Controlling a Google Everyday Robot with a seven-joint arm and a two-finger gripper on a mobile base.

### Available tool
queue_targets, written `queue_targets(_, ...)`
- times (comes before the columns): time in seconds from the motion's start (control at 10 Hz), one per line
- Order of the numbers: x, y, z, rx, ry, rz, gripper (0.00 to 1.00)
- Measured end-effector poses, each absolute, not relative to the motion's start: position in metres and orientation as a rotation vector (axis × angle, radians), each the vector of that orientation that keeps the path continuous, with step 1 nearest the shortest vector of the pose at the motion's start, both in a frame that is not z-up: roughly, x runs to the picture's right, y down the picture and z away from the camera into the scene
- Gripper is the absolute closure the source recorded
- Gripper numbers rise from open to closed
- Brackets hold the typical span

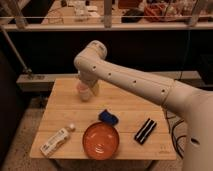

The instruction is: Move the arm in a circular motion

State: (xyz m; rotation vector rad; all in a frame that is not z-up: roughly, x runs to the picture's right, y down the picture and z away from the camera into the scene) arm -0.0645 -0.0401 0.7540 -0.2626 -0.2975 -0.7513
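The cream-white arm (135,82) reaches in from the lower right across the wooden table (60,107). Its rounded joint (92,56) hangs above the table's far left part. From there a short segment drops to the tapered gripper (91,90), which is high above the table's back left area, in view right beside a small pink cup (81,92) and partly covering it.
On the table lie an orange bowl (101,141) at the front middle, a blue object (108,117) behind it, a black oblong object (145,131) at the right and a white bottle (56,141) at the front left. Black cables (175,132) hang right of the table. A railing (107,25) runs behind.
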Motion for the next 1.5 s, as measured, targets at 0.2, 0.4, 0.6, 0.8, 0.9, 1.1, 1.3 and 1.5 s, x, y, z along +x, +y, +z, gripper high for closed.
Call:
queue_targets(0.2, -0.025, -0.062, 0.785, -0.277, -0.254, -0.717, 0.20)
queue_targets(0.4, 0.032, -0.070, 0.812, -0.319, -0.189, -0.645, 0.20)
queue_targets(0.6, 0.075, -0.068, 0.829, -0.365, -0.121, -0.556, 0.20)
queue_targets(0.8, 0.126, -0.060, 0.839, -0.422, -0.049, -0.445, 0.20)
queue_targets(0.9, 0.150, -0.055, 0.841, -0.446, -0.018, -0.391, 0.20)
queue_targets(1.1, 0.206, -0.031, 0.831, -0.502, 0.048, -0.266, 0.20)
queue_targets(1.3, 0.235, -0.003, 0.808, -0.535, 0.069, -0.189, 0.20)
queue_targets(1.5, 0.253, 0.036, 0.770, -0.550, 0.065, -0.127, 0.20)
